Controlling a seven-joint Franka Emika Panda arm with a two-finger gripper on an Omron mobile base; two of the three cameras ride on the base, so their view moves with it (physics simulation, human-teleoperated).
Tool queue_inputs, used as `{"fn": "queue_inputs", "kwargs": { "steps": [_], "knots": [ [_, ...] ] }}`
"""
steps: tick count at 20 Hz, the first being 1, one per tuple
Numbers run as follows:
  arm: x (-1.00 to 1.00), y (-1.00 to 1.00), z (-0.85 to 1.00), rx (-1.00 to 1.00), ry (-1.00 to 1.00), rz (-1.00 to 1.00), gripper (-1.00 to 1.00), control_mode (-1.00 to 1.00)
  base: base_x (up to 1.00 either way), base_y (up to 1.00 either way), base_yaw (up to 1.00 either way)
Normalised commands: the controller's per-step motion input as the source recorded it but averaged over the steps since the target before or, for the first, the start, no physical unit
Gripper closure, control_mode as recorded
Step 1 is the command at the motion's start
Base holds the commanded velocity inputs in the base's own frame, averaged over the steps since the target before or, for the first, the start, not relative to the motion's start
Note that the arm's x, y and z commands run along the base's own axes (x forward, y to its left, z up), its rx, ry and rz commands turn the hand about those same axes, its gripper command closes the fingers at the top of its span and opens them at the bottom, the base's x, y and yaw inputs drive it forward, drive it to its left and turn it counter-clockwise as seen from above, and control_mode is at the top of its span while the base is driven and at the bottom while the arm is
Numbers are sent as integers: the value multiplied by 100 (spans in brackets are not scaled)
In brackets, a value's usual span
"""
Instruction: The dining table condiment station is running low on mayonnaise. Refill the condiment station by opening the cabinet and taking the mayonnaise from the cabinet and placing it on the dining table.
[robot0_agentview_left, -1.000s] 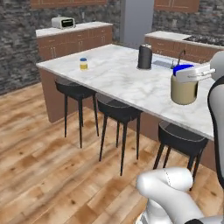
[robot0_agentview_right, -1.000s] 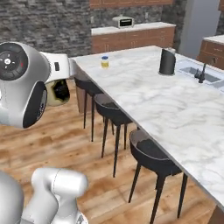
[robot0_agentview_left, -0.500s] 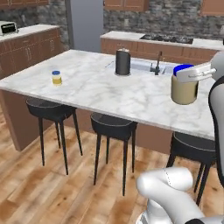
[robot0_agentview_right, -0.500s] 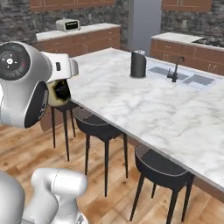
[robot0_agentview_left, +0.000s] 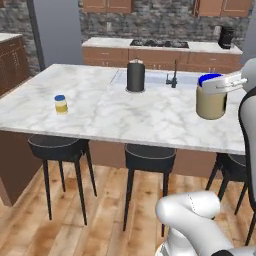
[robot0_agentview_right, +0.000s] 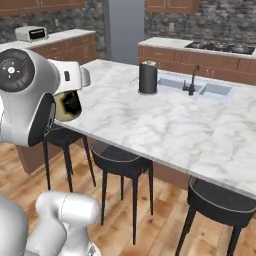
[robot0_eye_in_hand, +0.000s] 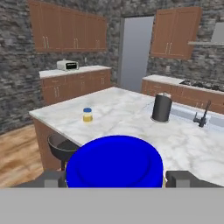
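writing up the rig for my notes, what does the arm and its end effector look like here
The arm is built of glossy white, rounded segments with dark grey joint rings. One big joint has a black round end cap with small red markings. A bulbous white link curves up from the base. The end effector has a white boxy body; its fingers are small, dark grey and blocky. No loose cables are visible.

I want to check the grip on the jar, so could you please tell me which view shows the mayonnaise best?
The left base view: the mayonnaise shows side-on, beige body and blue lid, held by the tool in front of the dining table. The hand view shows just its blue lid from above; in the right base view the arm mostly hides it.
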Motion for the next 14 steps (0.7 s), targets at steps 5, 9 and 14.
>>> {"fn": "queue_inputs", "kwargs": {
  "steps": [5, 9, 14],
  "knots": [
    [0, 0, 0, 0, 0, 0, 100, 100, 47, 100, -36],
    [0, 0, 0, 0, 0, 0, 100, 100, 41, 100, -36],
    [0, 0, 0, 0, 0, 0, 100, 100, 44, 100, -38]
  ]
}}
